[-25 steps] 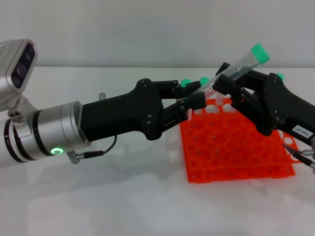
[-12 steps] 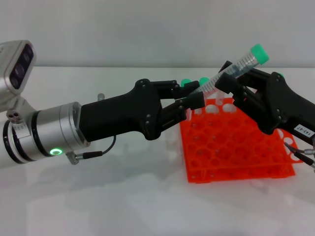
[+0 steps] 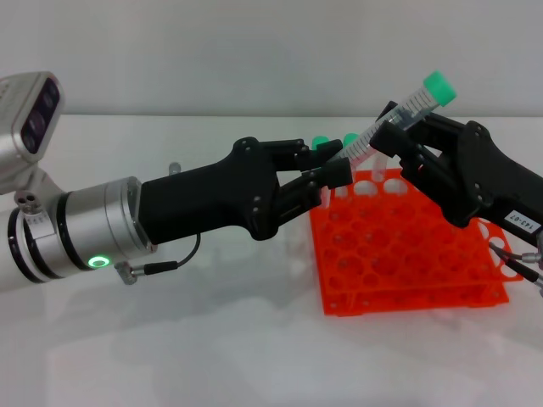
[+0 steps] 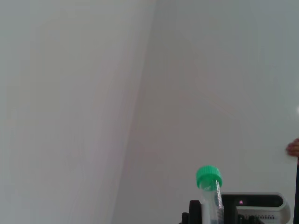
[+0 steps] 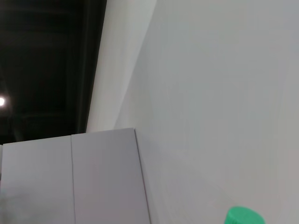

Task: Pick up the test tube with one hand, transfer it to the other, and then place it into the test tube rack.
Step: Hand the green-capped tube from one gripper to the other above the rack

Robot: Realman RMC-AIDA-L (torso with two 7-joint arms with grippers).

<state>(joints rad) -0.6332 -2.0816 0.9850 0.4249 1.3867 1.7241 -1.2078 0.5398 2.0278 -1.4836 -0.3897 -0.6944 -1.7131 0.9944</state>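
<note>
Handover above an orange test tube rack (image 3: 399, 246): 2 black grippers meet over the white table (image 3: 212, 339), with the test tube (image 3: 392, 123) slanting between them, its green cap (image 3: 439, 86) uppermost and its tapered tip pointing down toward the left gripper (image 3: 327, 174). The left gripper, on a silver wrist with a glowing green ring (image 3: 99, 260), reaches in from the left side of the head view, its fingers (image 3: 335, 174) closed around the tube's lower end, well above the rack's far left corner. The right gripper (image 3: 399, 136), which carries a small white label (image 3: 522, 222), comes in from the right, its fingers (image 3: 405, 153) clamped on the tube's upper half just below the cap. The tube hangs clear of the rack, in none of its holes. At the rack's far edge, 2 more green caps (image 3: 335, 141) show behind the left gripper's fingers. In the left wrist view, the tube stands upright against a pale wall, cap on top, with a black fingertip beside its lower part. The right wrist view shows only the green cap at the frame's edge against a pale wall
</note>
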